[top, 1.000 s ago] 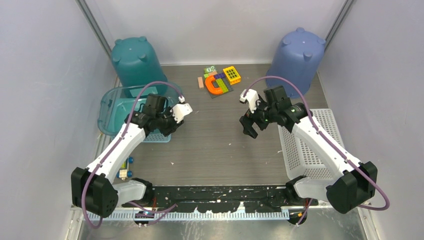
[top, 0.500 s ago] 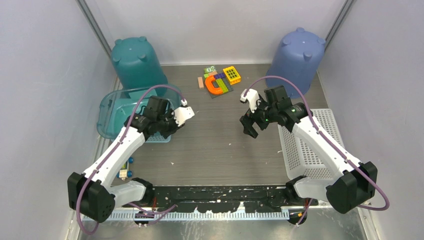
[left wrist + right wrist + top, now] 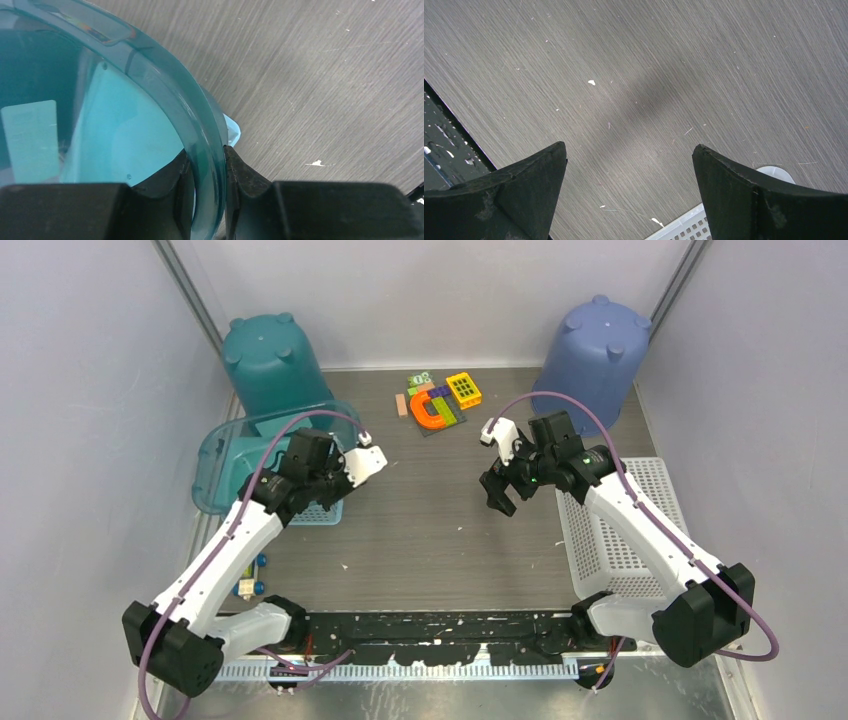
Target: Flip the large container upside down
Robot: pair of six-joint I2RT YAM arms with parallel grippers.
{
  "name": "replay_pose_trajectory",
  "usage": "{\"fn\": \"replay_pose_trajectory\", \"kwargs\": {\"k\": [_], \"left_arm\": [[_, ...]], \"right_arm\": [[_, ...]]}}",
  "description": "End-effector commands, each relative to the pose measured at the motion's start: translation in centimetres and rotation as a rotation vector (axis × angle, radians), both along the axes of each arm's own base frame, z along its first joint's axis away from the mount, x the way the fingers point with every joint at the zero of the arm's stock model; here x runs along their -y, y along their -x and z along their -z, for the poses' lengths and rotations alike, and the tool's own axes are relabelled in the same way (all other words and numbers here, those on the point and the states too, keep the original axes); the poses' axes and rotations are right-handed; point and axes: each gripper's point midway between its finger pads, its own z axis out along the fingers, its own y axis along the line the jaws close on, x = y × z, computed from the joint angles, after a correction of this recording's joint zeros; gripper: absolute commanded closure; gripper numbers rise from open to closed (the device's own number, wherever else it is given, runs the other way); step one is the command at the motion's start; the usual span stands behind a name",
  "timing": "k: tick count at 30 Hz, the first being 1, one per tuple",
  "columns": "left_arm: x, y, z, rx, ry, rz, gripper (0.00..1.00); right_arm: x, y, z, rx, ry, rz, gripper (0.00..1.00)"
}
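Note:
The large container (image 3: 232,455) is a clear teal tub at the left of the table, tilted, with its open face upward. My left gripper (image 3: 322,483) is shut on its rim; in the left wrist view the teal rim (image 3: 197,120) runs between the two black fingers (image 3: 240,172). A light blue basket (image 3: 318,511) sits under and beside the tub. My right gripper (image 3: 499,493) is open and empty over bare table at mid-right, seen in the right wrist view (image 3: 629,155).
A dark teal bucket (image 3: 272,358) stands upside down at the back left, a blue bucket (image 3: 592,355) upside down at the back right. Colourful toy blocks (image 3: 438,400) lie at the back centre. A white perforated tray (image 3: 625,530) lies at the right. Small items (image 3: 251,575) lie at the left front.
My left arm has lifted with the tub's rim in it, tipping the tub further up. The right arm has not moved.

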Motion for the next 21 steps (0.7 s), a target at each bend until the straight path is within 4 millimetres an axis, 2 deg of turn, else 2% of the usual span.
{"fn": "replay_pose_trajectory", "kwargs": {"k": [1, 17, 21], "left_arm": [[0.3, -1.3, -4.7, 0.149, 0.040, -0.017, 1.00], [2.6, 1.0, -9.1, 0.224, 0.054, 0.088, 1.00], [3.4, 1.9, -9.6, 0.214, 0.070, 0.136, 1.00]], "right_arm": [[-0.4, -0.4, -1.2, 0.048, -0.031, -0.015, 0.00], [-0.3, -0.6, -1.5, 0.062, -0.032, -0.008, 0.00], [-0.2, -0.7, -1.8, 0.073, -0.030, -0.005, 0.00]]}}
